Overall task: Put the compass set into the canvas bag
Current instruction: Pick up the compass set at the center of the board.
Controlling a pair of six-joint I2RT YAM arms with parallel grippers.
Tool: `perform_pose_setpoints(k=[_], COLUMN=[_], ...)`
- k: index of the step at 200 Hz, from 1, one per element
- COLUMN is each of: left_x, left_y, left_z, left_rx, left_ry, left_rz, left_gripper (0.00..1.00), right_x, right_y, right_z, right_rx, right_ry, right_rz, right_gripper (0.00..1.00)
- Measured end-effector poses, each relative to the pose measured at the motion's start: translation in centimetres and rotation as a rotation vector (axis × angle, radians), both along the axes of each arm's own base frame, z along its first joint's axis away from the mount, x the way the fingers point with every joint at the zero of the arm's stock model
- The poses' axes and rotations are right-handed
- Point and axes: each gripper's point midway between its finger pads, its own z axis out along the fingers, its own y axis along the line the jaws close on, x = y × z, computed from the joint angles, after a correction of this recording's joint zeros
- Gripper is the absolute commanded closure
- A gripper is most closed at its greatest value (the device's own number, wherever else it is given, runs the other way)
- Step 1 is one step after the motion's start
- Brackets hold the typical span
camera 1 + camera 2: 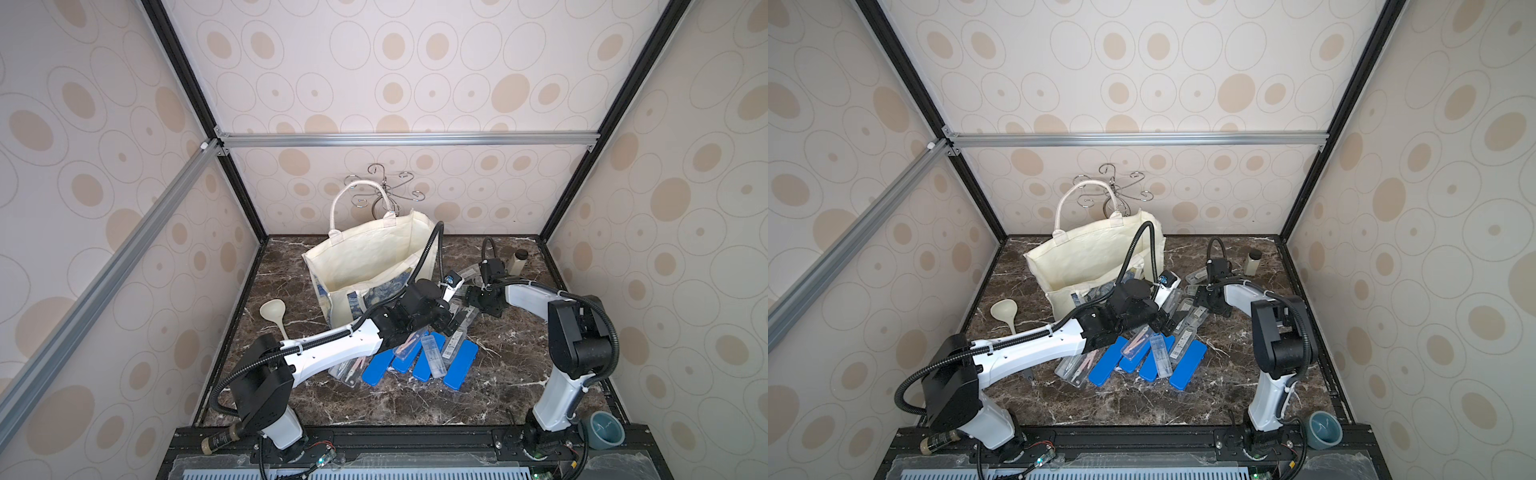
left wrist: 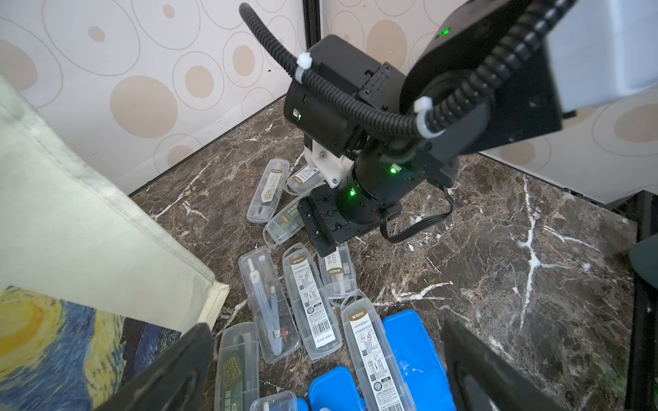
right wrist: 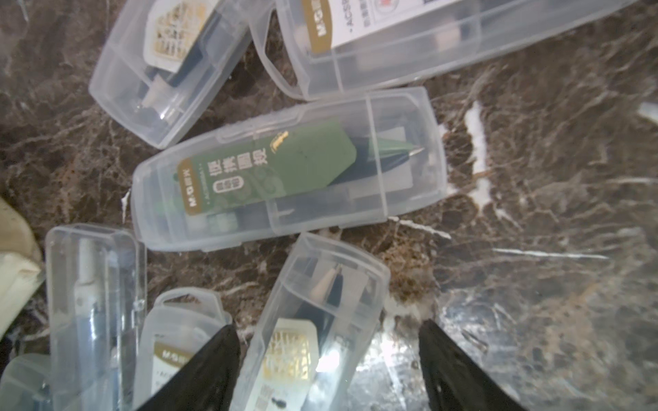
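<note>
The canvas bag [image 1: 365, 266] [image 1: 1088, 257] stands open at the back of the marble table, its starry print facing forward [image 2: 53, 338]. Several compass sets lie in front of it: clear cases [image 2: 309, 302] and blue cases [image 1: 461, 365]. My right gripper [image 3: 327, 363] [image 1: 471, 291] is low over the clear cases. Its fingers [image 3: 210, 370] stand apart round a case with a white and gold label [image 3: 313, 320], leaving a gap on one side. A green-labelled case [image 3: 285, 170] lies just beyond. My left gripper [image 2: 327, 384] [image 1: 451, 324] hangs wide open and empty above the blue and clear cases, beside the bag's corner.
A beige ladle [image 1: 273, 311] lies left of the bag. A small bottle [image 1: 519, 259] stands at the back right, a teal cup [image 1: 607, 430] on the front right frame. A wire hook stand [image 1: 386, 187] rises behind the bag. Walls enclose three sides.
</note>
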Motion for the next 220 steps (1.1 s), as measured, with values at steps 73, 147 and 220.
perform_pose_setpoints(k=[73, 147, 220], left_x=[0.2, 0.1, 0.1], left_y=[0.1, 0.1, -0.2], left_z=[-0.2, -0.2, -0.4], left_rx=[-0.005, -0.007, -0.016], left_ry=[-0.008, -0.008, -0.004], left_rz=[0.017, 0.014, 0.01], left_gripper=[0.0, 0.0, 0.0], right_x=[0.7, -2.3, -2.5], right_y=[-0.2, -2.2, -1.8], right_z=[-0.5, -0.8, -0.7], right_rx=[-0.058, -0.158, -0.135], right_ry=[0.005, 0.066, 0.071], right_rz=[0.01, 0.018, 0.034], right_gripper=[0.33, 0.44, 0.55])
